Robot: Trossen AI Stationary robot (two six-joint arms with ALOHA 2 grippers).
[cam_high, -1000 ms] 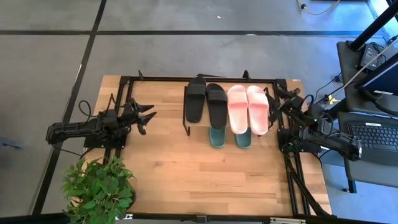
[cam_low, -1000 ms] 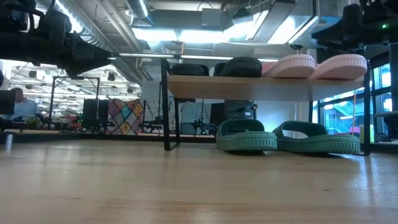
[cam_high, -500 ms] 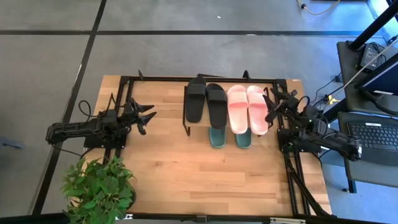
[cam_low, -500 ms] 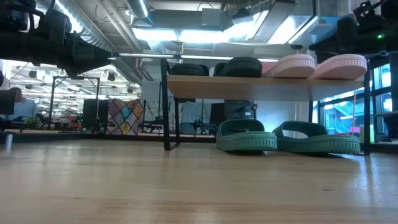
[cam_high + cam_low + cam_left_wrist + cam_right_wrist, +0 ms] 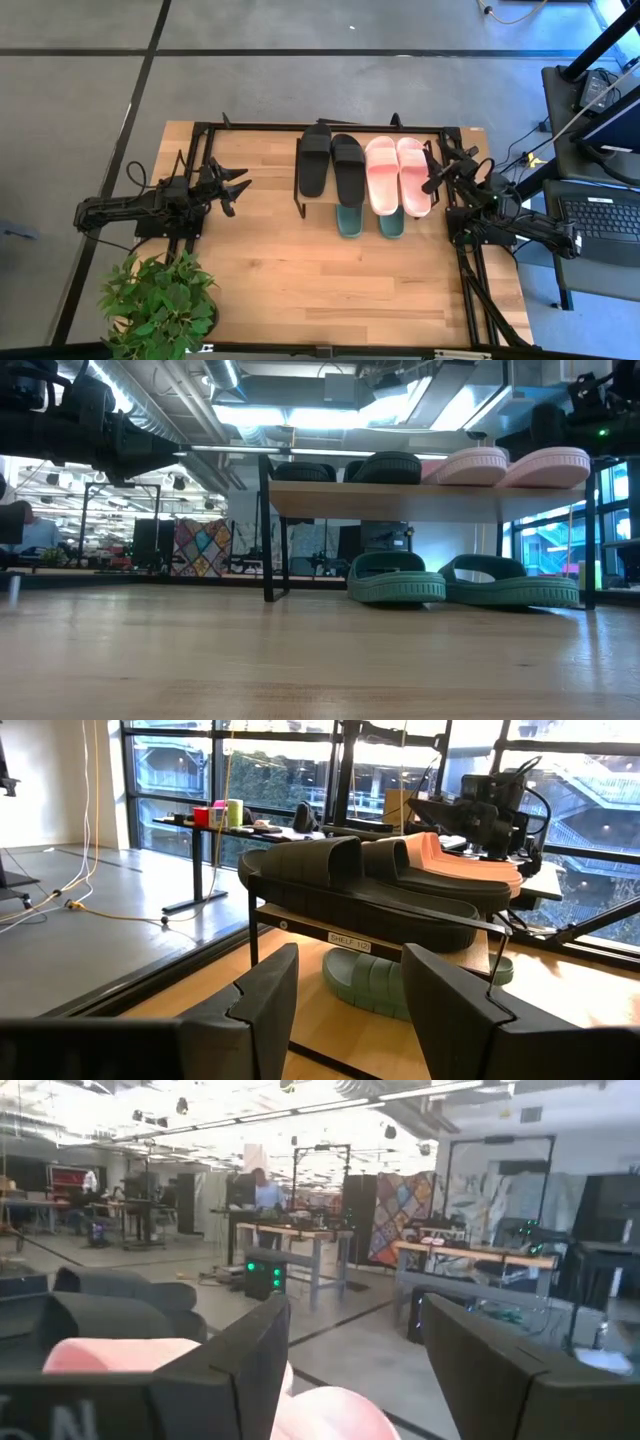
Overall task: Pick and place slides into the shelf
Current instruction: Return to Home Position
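The shelf (image 5: 303, 205) stands at the table's far middle, a black tube frame carrying a wooden board (image 5: 400, 501). A black pair of slides (image 5: 333, 166) and a pink pair (image 5: 398, 174) lie side by side on the board, soles down. A green pair (image 5: 460, 582) rests on the table under the board. My left gripper (image 5: 243, 180) hovers open at the table's left, pointing level at the shelf (image 5: 300, 925). My right gripper (image 5: 432, 172) hovers open at the shelf's right end, beside the pink slides (image 5: 110, 1355). Both are open on nothing.
A potted plant (image 5: 160, 305) stands at the table's near left corner. Black frame rails (image 5: 470, 290) run along the table's right side. A desk with a laptop (image 5: 600, 215) stands beyond the right edge. Bare wood (image 5: 330, 285) fills the table's near half.
My right gripper has sunk a little beside the shelf's right end and turned slightly, its fingers swinging toward the pink slides and staying open. The slides have not moved.
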